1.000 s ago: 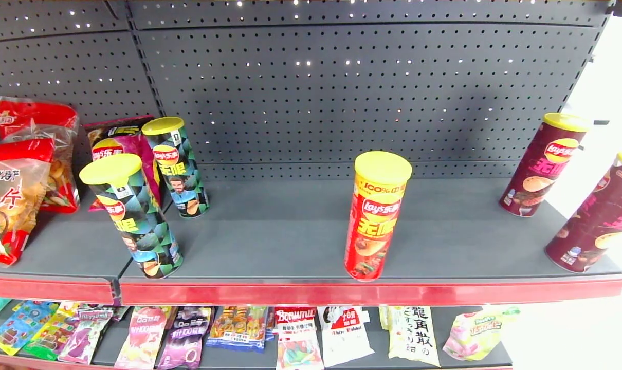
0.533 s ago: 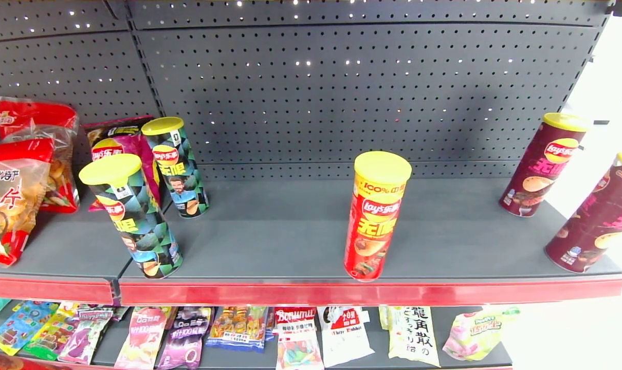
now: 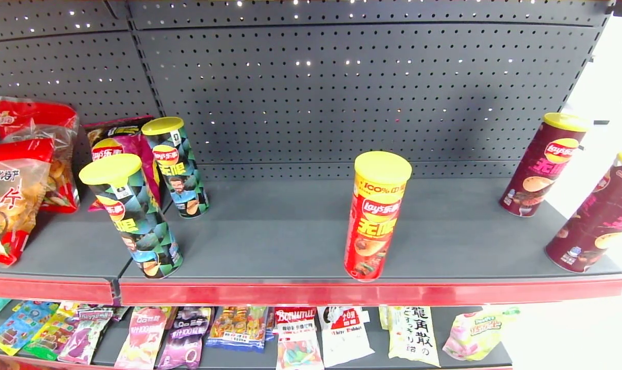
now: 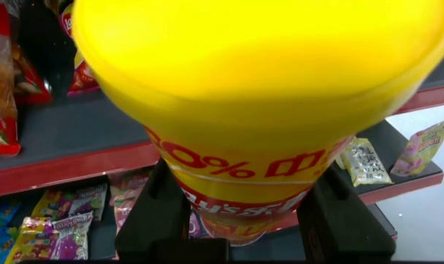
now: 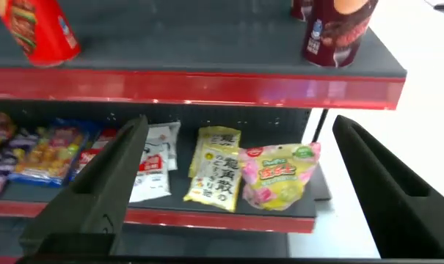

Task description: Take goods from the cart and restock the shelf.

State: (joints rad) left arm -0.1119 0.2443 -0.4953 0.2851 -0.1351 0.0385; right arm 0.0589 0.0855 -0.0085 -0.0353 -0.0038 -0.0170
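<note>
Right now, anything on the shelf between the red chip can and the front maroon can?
Nothing: head view shows bare shelf from red chip can to front maroon can.

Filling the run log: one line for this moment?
left claw: shut on chip can | right claw: open, empty | shelf: red can upright

Left gripper (image 4: 245, 176): two matte black fingers (image 4: 157, 220), thick slab-like pieces with flat faces and bevelled corners, and a faint sheen along the edges.

Right gripper (image 5: 238, 125): two matte black fingers (image 5: 97, 194), broad at the root and tapering to blunt, angled tips, with faceted, plain surfaces.

Both: a dark crossbar joins the finger roots.
</note>
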